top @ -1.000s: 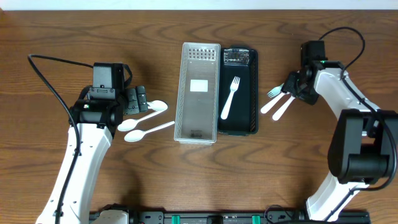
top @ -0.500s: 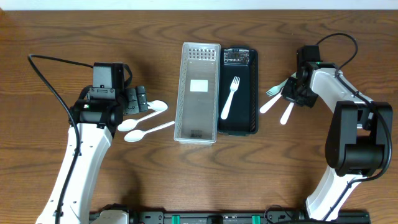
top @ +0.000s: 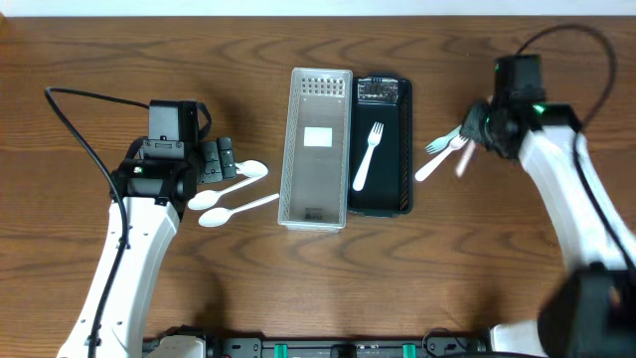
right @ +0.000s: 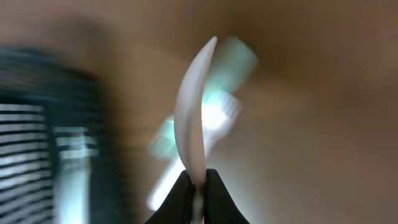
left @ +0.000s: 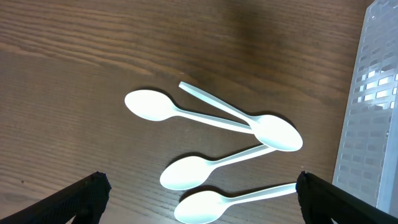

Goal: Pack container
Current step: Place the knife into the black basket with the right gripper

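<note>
The black container (top: 403,129) lies at mid-table with a white fork (top: 368,156) inside it. To its right, my right gripper (top: 477,133) is shut on a white plastic utensil (top: 463,159) and holds it above the table. The right wrist view is blurred. It shows the utensil (right: 193,118) edge-on, pinched between the shut jaws of the right gripper (right: 196,185). More utensils (top: 435,151) lie on the wood below. On the left, several white spoons (left: 205,121) lie under my open left gripper (left: 200,194), seen from overhead over the spoons' bowls (top: 217,161).
A clear perforated tray (top: 318,189) lies tight against the container's left side. The spoons (top: 231,194) lie between it and the left arm. Cables trail from both arms.
The right gripper has shut on one white utensil and raised it off the table, and the right arm has swung outward. The left arm and the spoons have not moved.
</note>
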Controlling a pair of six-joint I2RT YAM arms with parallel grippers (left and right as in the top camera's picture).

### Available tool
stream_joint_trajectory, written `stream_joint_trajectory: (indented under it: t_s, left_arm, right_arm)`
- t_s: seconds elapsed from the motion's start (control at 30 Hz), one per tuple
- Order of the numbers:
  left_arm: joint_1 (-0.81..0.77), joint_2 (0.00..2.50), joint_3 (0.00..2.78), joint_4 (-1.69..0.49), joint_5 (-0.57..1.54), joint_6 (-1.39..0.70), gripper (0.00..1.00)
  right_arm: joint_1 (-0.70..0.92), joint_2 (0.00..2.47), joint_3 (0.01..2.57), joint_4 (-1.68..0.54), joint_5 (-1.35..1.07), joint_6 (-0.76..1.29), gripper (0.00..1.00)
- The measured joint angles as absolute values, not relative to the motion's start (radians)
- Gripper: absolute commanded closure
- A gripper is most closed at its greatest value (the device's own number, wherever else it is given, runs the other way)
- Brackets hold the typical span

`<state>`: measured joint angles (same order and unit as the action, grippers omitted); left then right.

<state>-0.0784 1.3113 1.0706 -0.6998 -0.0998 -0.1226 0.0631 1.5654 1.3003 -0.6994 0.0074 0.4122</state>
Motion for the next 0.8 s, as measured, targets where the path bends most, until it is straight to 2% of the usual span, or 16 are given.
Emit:
stream_joint_trajectory:
  t_s: [0.1, 0.23, 0.27, 0.43, 0.57, 0.8]
  left_arm:
    - [-0.078, 1.311, 1.071, -0.7, -0.1, -0.123, 0.02]
    - [-0.078, 1.311, 1.071, -0.7, -0.1, -0.123, 0.02]
    - [-0.078, 1.311, 1.071, -0.7, -0.1, -0.123, 0.02]
    - [-0.078, 1.311, 1.071, -0.7, -0.1, -0.123, 0.02]
    - [-0.078, 1.311, 1.071, -0.7, -0.1, -0.123, 0.02]
    - [-0.078, 1.311, 1.071, -0.7, -0.1, -0.123, 0.02]
  right_arm:
    - [0.152, 1.485, 1.317, -0.646, -0.047, 0.4, 0.99]
    - [0.283, 1.535, 1.32, -0.627, -0.06, 0.402, 0.99]
    - [0.311, 1.568, 1.32, -0.622, -0.06, 0.402, 0.93]
    - [0.419, 1.775, 1.313, -0.581, -0.062, 0.412, 0.78]
    - [0.441, 1.832, 1.303, -0.58, -0.064, 0.41, 0.46]
    - [0.356, 1.722, 1.327, -0.617, 0.012, 0.423, 0.4]
